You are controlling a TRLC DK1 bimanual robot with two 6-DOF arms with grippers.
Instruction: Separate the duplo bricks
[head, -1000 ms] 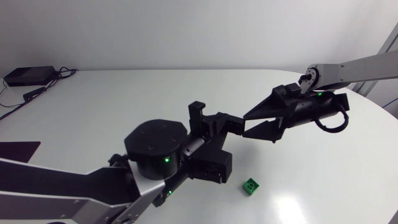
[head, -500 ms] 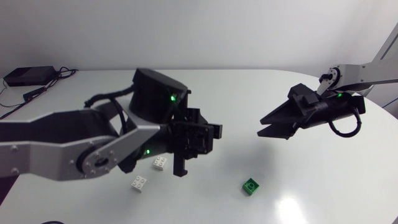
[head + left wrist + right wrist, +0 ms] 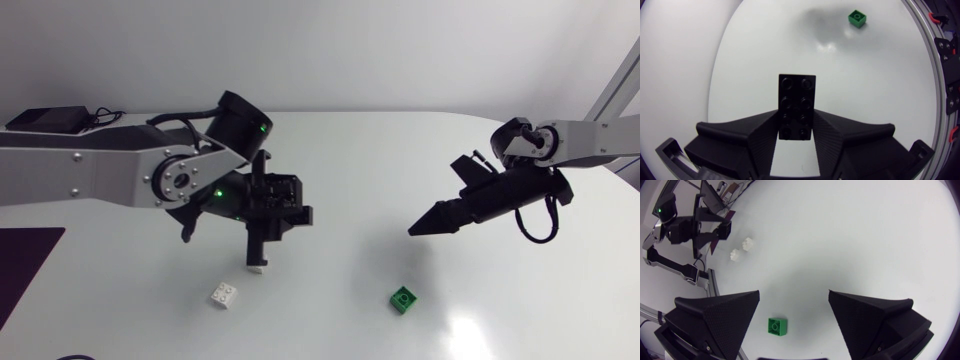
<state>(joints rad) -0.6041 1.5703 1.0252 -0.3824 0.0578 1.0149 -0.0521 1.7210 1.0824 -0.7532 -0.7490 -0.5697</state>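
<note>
My left gripper (image 3: 797, 125) is shut on a black two-by-four brick (image 3: 797, 102), which sticks out ahead of its fingers. In the head view this gripper (image 3: 256, 245) points down at the table's middle left, just above a white brick (image 3: 258, 267). A second white brick (image 3: 224, 294) lies a little nearer and to the left. A small green brick (image 3: 404, 300) sits alone near the front centre. My right gripper (image 3: 425, 225) hangs open and empty above the table, to the right of the green brick (image 3: 777, 327), which lies under it.
A black box with cables (image 3: 45, 120) rests at the table's back left corner. A dark mat (image 3: 25, 270) lies at the left edge. Both white bricks (image 3: 740, 250) lie close to my left gripper (image 3: 710, 235) in the right wrist view.
My left arm swung away to the left with the black brick, uncovering two white bricks. My right gripper opened wide, pulled back to the right and tilted down.
</note>
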